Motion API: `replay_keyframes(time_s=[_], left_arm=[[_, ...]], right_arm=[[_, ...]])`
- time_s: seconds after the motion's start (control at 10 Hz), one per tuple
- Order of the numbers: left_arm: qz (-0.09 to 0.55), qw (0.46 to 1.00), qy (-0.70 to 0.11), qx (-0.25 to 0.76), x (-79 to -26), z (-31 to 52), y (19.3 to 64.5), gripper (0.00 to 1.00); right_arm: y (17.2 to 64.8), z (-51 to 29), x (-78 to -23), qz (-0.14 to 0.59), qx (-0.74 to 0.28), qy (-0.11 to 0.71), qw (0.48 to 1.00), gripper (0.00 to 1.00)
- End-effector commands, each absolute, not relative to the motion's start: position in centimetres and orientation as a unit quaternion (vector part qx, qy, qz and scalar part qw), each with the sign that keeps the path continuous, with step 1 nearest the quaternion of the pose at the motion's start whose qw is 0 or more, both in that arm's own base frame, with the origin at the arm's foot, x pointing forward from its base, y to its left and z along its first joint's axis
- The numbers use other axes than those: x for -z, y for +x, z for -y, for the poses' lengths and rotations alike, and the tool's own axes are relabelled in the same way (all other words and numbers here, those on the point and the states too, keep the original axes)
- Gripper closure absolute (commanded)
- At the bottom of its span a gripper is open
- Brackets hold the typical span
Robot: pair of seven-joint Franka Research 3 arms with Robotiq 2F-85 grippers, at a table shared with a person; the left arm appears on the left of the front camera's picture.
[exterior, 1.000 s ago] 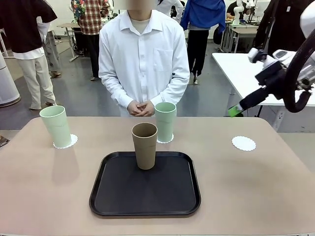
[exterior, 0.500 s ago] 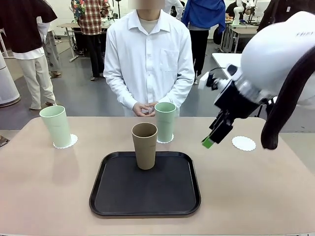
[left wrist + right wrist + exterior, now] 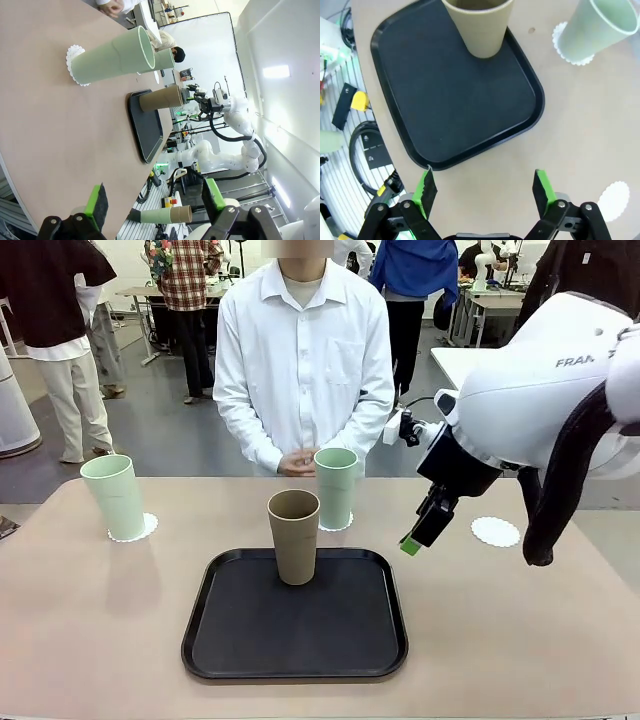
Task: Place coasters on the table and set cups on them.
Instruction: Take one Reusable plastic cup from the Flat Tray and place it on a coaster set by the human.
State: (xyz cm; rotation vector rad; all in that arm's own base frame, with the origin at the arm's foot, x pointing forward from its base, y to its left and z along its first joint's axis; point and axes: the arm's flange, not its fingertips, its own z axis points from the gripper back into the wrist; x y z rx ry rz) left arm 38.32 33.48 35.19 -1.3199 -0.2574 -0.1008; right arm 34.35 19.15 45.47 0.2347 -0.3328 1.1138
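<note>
Our right arm (image 3: 540, 390) is a bulky, rounded white shell with grey lettering starting "FRAN", a black wrist piece and a thick black cable (image 3: 541, 530). Our right gripper (image 3: 484, 182) and left gripper (image 3: 154, 195) are black with bright green pads (image 3: 542, 185) and small silver pins. The person (image 3: 305, 360) wears a white buttoned long-sleeved shirt with a chest pocket.

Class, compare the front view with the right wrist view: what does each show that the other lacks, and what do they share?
Front view's extras: the person and the far-left green cup. Right wrist view's extras: cables beside the table. Shared: the open right gripper, the tan cup on the black tray, a green cup on its coaster, and one bare coaster.
</note>
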Motion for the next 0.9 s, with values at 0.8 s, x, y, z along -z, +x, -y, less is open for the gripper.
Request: replay_keyframes(time_s=[0.8], left_arm=[[0.118, 0.785, -0.607, 0.042, -35.4, -33.6, 38.2, 0.00]], right_arm=[[42.4, -18.7, -39.6, 0.342, -0.615, 0.347, 0.619, 0.00]])
